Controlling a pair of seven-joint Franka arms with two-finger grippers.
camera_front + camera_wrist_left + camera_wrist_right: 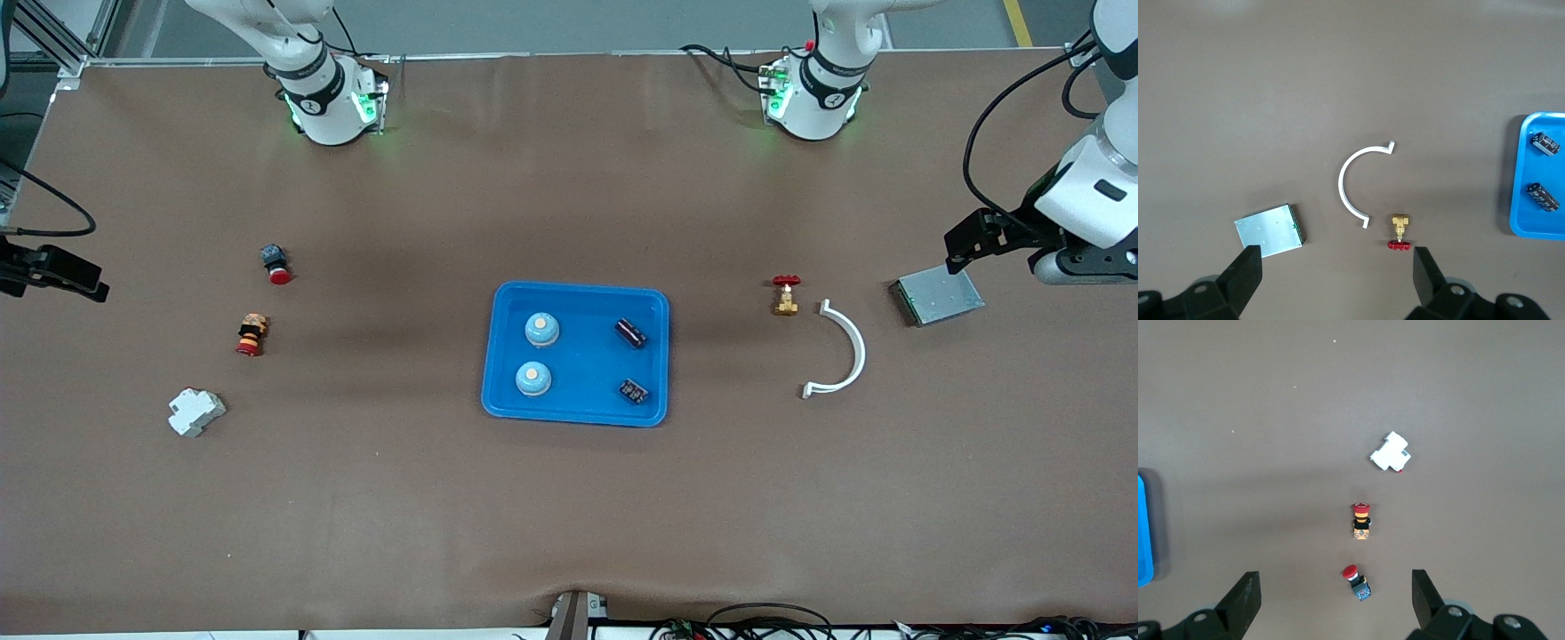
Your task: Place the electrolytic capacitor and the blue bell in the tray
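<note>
The blue tray (578, 289) lies mid-table. In it are two blue bells (541, 329) (533, 379) and two dark electrolytic capacitors (631, 332) (633, 391). The left wrist view shows the tray's edge (1521, 200) with both capacitors (1545, 143) (1543, 196); the right wrist view shows a sliver of the tray (1143, 533). My left gripper (965, 244) (1336, 257) is open and empty, up over the table beside the grey box. My right gripper (84, 280) (1336, 580) is open and empty, up over the right arm's end of the table.
Toward the left arm's end lie a brass valve with a red handle (785, 295), a white curved strip (845, 351) and a grey metal box (938, 296). Toward the right arm's end lie a red push button (276, 264), a red-orange button (252, 334) and a white breaker (196, 412).
</note>
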